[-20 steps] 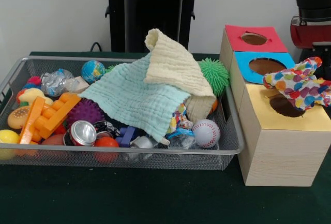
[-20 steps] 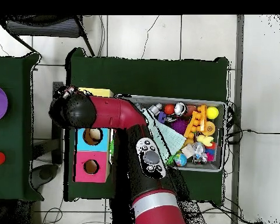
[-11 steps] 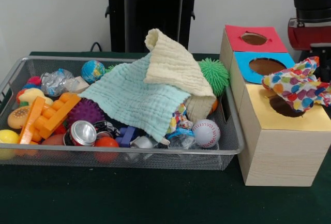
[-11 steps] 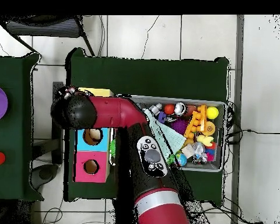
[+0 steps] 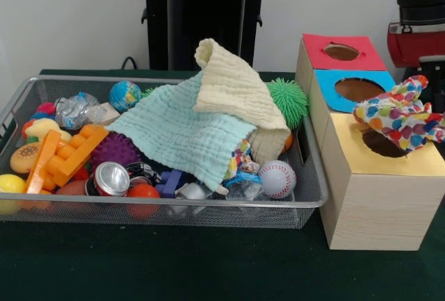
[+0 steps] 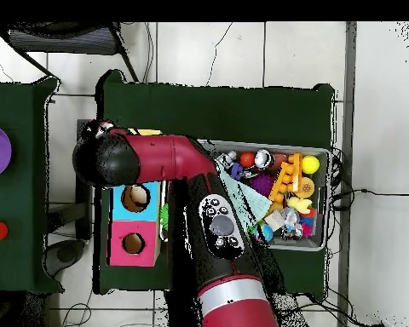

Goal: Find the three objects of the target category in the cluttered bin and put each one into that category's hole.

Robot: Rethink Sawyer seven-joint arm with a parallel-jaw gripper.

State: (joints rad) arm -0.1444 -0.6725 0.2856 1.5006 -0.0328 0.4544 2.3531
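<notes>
Spotted cloth (image 5: 400, 115) — slightly lower over hole (image 5: 386, 143)

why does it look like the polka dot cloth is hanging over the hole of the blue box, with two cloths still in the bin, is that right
Not quite: the polka dot cloth hangs over the hole of the yellow box, not the blue box. The front view shows it. The mint cloth and cream cloth do lie in the bin.

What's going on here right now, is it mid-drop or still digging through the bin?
Mid-drop, it seems. A polka-dot cloth sits bunched over the hole of the yellow-topped box, not yet inside. The arm reaches over the boxes, its gripper hidden. In the wire bin, a mint cloth and a cream cloth still lie on the toys.
</notes>
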